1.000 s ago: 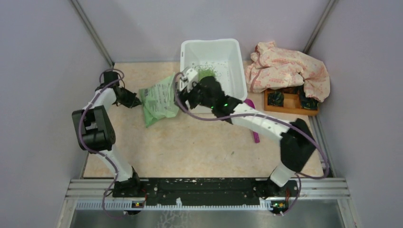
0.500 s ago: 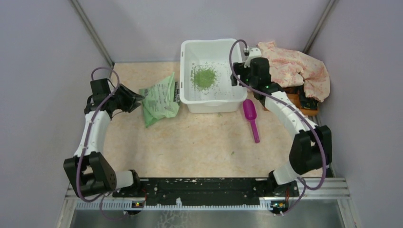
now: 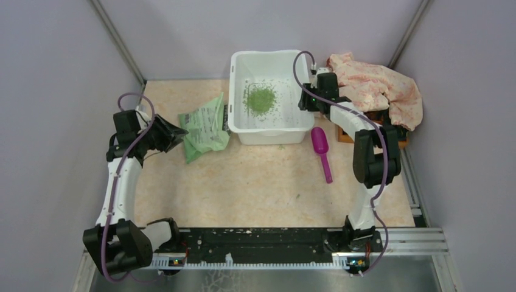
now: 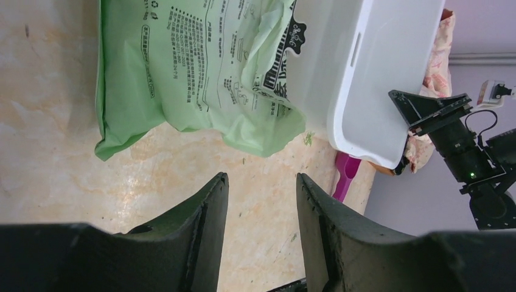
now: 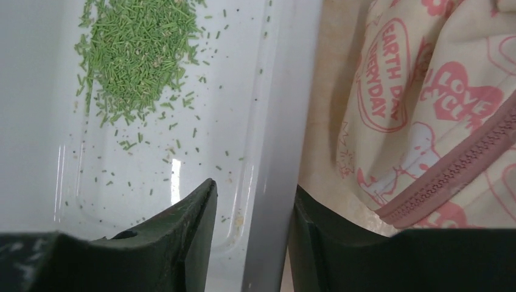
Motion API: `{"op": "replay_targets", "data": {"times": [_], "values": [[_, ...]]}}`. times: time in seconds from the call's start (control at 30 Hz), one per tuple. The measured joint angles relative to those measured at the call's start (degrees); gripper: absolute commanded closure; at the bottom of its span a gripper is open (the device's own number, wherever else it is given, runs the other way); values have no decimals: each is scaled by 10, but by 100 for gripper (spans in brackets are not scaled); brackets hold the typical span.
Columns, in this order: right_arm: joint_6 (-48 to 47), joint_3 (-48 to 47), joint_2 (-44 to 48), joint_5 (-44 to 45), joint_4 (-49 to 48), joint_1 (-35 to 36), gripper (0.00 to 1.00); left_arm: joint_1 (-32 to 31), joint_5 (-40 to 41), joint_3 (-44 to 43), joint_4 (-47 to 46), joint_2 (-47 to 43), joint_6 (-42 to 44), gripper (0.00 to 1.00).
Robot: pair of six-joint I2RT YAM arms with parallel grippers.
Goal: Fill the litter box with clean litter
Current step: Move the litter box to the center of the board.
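Observation:
The white litter box [image 3: 268,54] stands at the back of the table. A pile of green clean litter [image 3: 260,98] lies on its floor, with loose bits scattered around the pile [image 5: 137,48]. My right gripper [image 3: 302,100] straddles the box's right rim [image 5: 277,182], one finger inside and one outside. It is open [image 5: 255,184], and a gap shows between the inner finger and the rim. My left gripper [image 3: 178,131] hovers open over the table just left of the green bag [image 3: 204,128], with nothing between its fingers [image 4: 261,176].
The green-and-white printed bag [image 4: 195,67] lies flat against the box's left side. A magenta scoop [image 3: 322,152] lies on the table in front of the box's right corner. A pink-printed cloth [image 3: 371,88] is heaped right of the box, close to my right gripper [image 5: 426,91].
My right arm has swung from the box's front left to its right rim, and its jaws have narrowed. My left gripper opened, let go of the bag and rose.

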State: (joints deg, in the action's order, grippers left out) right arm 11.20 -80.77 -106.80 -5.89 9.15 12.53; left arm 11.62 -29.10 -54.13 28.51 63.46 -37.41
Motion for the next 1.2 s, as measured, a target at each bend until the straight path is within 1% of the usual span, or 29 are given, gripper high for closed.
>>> {"op": "replay_targets", "data": {"times": [0.17, 0.27, 0.5, 0.57, 0.67, 0.77, 0.83, 0.87, 0.97, 1.03, 1.13, 1.2], "values": [[-2, -18, -18, -26, -1, 4, 57, 0, -7, 14, 2, 2, 0, 49], [-17, -30, -30, -21, 3, 25, 56, 0, -10, 14, -1, 3, 0, 49], [-48, -91, -73, -13, 14, 78, 53, 0, -11, 20, -6, 7, 0, 49], [-53, -102, -80, -14, 20, 91, 49, 0, -11, 24, -8, 7, 0, 49], [-55, -116, -90, -11, 20, 103, 38, 0, -12, 26, -11, 8, 0, 49], [-54, -110, -86, 5, 13, 104, 29, 0, -13, 26, -12, 10, 0, 49], [-48, -73, -60, 18, -7, 100, 24, 0, -16, 26, -14, 10, 0, 49], [-45, -50, -40, 24, -12, 96, 23, 0, -16, 26, -15, 10, 0, 49], [-40, 12, 37, 47, -24, 76, 22, 0, -19, 26, -16, 10, 0, 49], [-42, 37, 95, 71, -28, 67, 22, 0, -21, 26, -16, 10, 0, 47], [-44, 85, 197, 113, -39, 57, 25, 0, -26, 25, -15, 10, 1, 36], [-44, 143, 272, 133, -49, 57, 25, 0, -29, 25, -15, 9, 4, 27]]}}
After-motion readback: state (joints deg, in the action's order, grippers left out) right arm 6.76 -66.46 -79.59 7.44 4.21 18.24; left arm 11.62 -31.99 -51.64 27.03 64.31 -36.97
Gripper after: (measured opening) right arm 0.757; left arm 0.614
